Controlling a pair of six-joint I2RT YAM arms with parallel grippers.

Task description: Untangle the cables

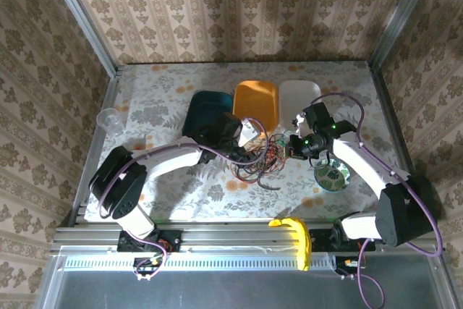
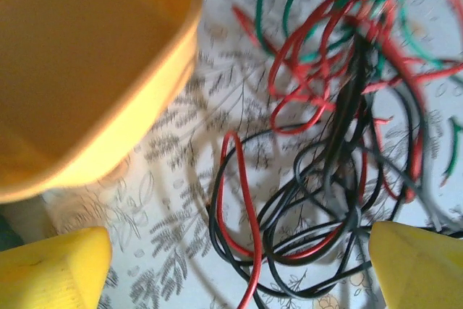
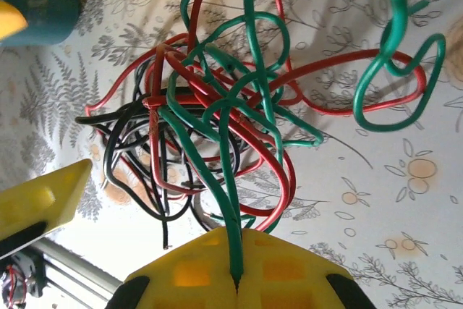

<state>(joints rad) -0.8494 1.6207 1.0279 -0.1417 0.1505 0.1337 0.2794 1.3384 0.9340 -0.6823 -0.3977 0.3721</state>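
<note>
Walls (image 1: 217, 5) papered in beige with brown damask stripes close 3 sides. Metal posts (image 1: 79, 16) stand at the 2 far corners. The table (image 1: 166, 99) wears a pale cloth printed with leaves and orange blooms. A metal rail (image 1: 217, 233) edges its near side; a bright white strip (image 1: 217, 260) runs below it.

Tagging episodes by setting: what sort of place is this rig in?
Probably a lab test cell dressed as a home: wallpaper panels in a metal frame, a floral-covered table, and two arms bolted to a rail at its edge.
</note>
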